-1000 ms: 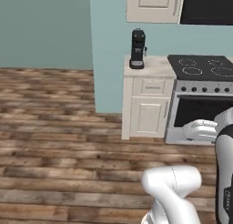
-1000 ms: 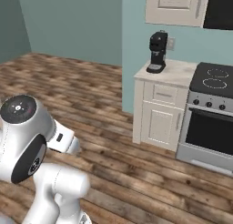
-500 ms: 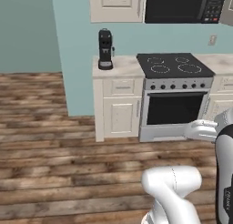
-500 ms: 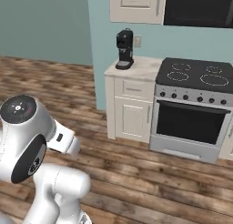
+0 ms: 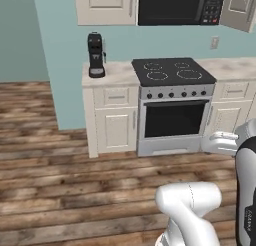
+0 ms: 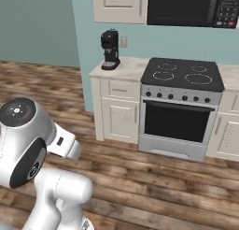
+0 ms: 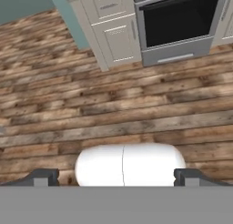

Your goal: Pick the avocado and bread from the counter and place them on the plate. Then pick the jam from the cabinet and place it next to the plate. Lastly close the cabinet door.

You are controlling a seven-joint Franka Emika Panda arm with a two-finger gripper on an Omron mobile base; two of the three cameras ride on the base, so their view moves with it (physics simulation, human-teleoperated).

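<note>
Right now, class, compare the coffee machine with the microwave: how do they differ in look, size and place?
The coffee machine is narrow and upright; the microwave is broad and boxy. The coffee machine stands on the counter left of the stove; the microwave hangs on the wall above the stove. The coffee machine is plainly smaller than the microwave. The microwave has a button panel at its right; the coffee machine shows none. Both are black.
</note>
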